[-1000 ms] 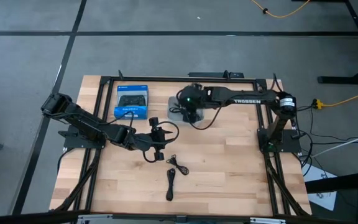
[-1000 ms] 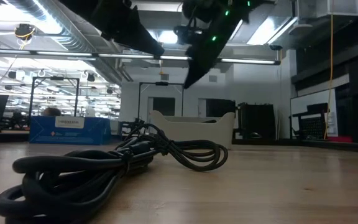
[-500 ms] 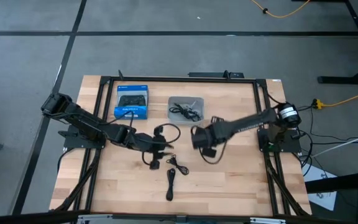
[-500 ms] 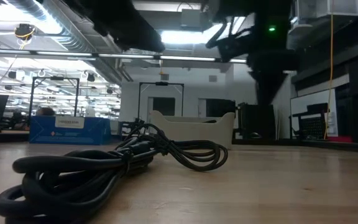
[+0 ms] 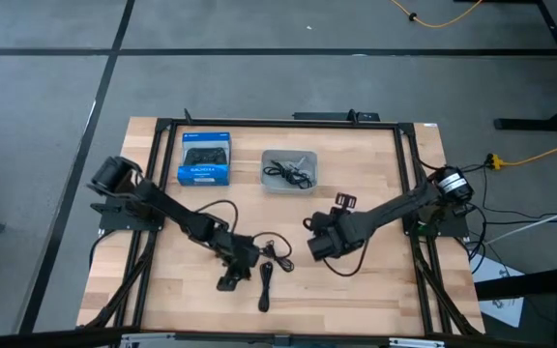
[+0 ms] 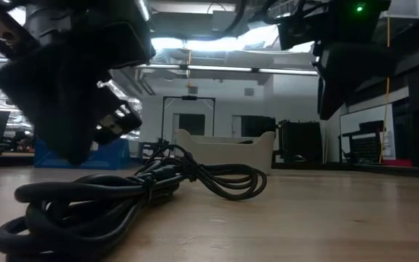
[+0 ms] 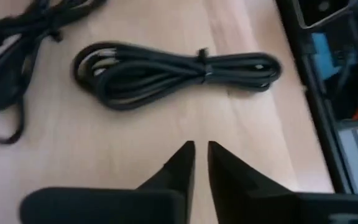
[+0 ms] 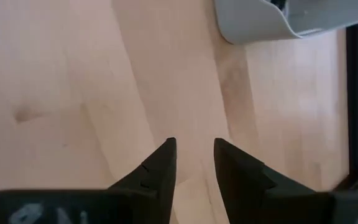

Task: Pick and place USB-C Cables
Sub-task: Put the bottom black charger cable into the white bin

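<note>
Two black coiled USB-C cables lie on the wooden table: a loose one [image 5: 278, 253] and a long tied bundle [image 5: 265, 287] [image 7: 173, 71]. In the low view they lie one before the other [image 6: 137, 196]. More dark cable lies in the grey tray [image 5: 289, 169]; a light cable shows beside it. My left gripper [image 5: 238, 278] [image 7: 201, 155] hovers just left of the tied bundle, its fingers almost together and holding nothing. My right gripper [image 5: 315, 237] [image 8: 194, 162] hangs over bare wood at mid-table, slightly open and empty, pointing down and to the left.
A blue box [image 5: 204, 158] [image 6: 82, 151] sits left of the tray near the far edge. A black metal frame [image 5: 278, 123] rims the table. The arms' own black wires loop beside them. Bare wood lies between the right gripper and the table's near edge.
My right gripper has left the tray and swung toward the near edge, down to mid-table. My left gripper has moved toward the near edge, from mid-table to just left of the two cables. The cables on the table have not moved.
</note>
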